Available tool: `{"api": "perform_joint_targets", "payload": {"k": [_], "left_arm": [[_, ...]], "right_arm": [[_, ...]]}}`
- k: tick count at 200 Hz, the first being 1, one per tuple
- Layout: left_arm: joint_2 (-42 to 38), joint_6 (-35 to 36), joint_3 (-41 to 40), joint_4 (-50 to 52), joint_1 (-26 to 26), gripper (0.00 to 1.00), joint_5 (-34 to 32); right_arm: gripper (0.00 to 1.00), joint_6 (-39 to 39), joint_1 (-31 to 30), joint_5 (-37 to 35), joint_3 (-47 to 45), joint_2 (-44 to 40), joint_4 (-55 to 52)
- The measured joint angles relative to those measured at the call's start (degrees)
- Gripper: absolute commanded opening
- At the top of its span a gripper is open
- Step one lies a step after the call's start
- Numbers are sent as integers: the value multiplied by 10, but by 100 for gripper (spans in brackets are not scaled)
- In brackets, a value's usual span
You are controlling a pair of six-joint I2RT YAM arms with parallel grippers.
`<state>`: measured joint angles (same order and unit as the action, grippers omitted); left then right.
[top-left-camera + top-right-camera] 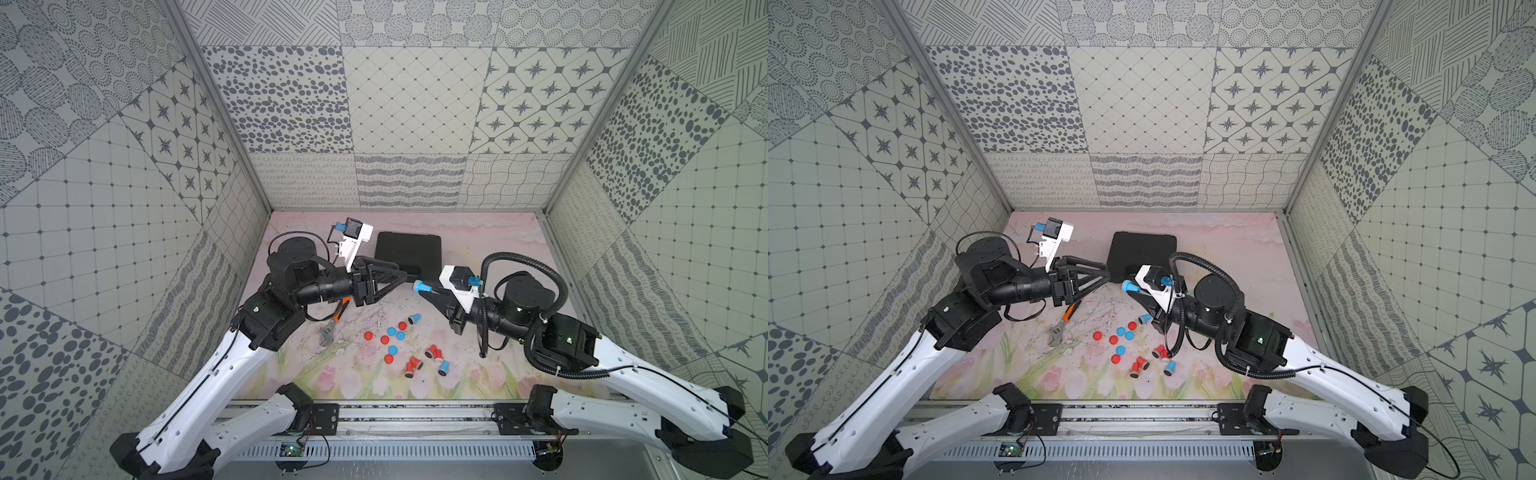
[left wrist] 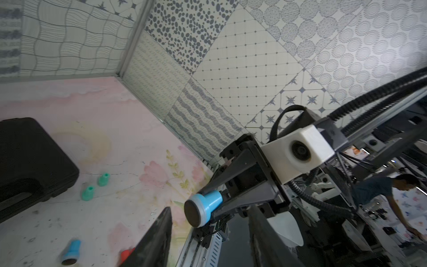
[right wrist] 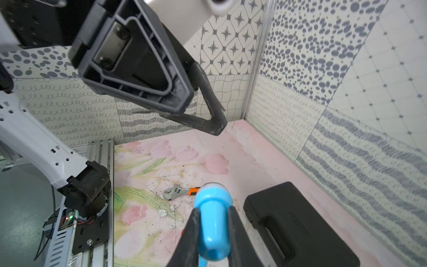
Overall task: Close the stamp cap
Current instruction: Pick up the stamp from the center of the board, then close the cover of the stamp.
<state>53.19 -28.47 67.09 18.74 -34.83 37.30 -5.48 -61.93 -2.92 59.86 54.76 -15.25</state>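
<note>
blue stamp [image 3: 213, 222] clamped in right pincer [image 3: 213, 210]; left pincer [image 1: 411, 274] parted, just beside.

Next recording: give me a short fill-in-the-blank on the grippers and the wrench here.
The right gripper is shut on a ___ stamp.
The left gripper has its jaws ___, nothing between them.
The wrench has an ___ handle.
Missing words: blue; open; orange.

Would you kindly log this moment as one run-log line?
left gripper: jaws open, empty | right gripper: jaws shut on stamp | stamp: aloft, wide end toward left gripper | caps: loose on table
</note>
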Motion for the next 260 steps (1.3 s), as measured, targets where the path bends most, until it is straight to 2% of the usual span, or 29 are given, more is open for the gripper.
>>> {"api": "perform_joint_targets", "payload": {"k": [33,74,110,143,184,221,260], "left_arm": [[-17,66,-21,78,22,57,-97],[-35,112,-68,123,85,58,-172],[-43,133,-126,132,158,58,-199],[-42,151,-168,130,194,59,-224],[-34,169,-192,123,207,59,-246],[-33,182,-193,123,210,60,-258],[-42,196,-192,124,210,60,-275]], "right_arm": [[4,111,-15,-80,55,69,-94],[4,224,-15,-97,80,141,-175],[0,296,-1,-58,89,211,-230],[0,345,30,6,106,287,-261],[0,377,50,71,132,380,-292],[7,388,52,94,156,448,-307],[2,398,57,91,191,500,-313]]}}
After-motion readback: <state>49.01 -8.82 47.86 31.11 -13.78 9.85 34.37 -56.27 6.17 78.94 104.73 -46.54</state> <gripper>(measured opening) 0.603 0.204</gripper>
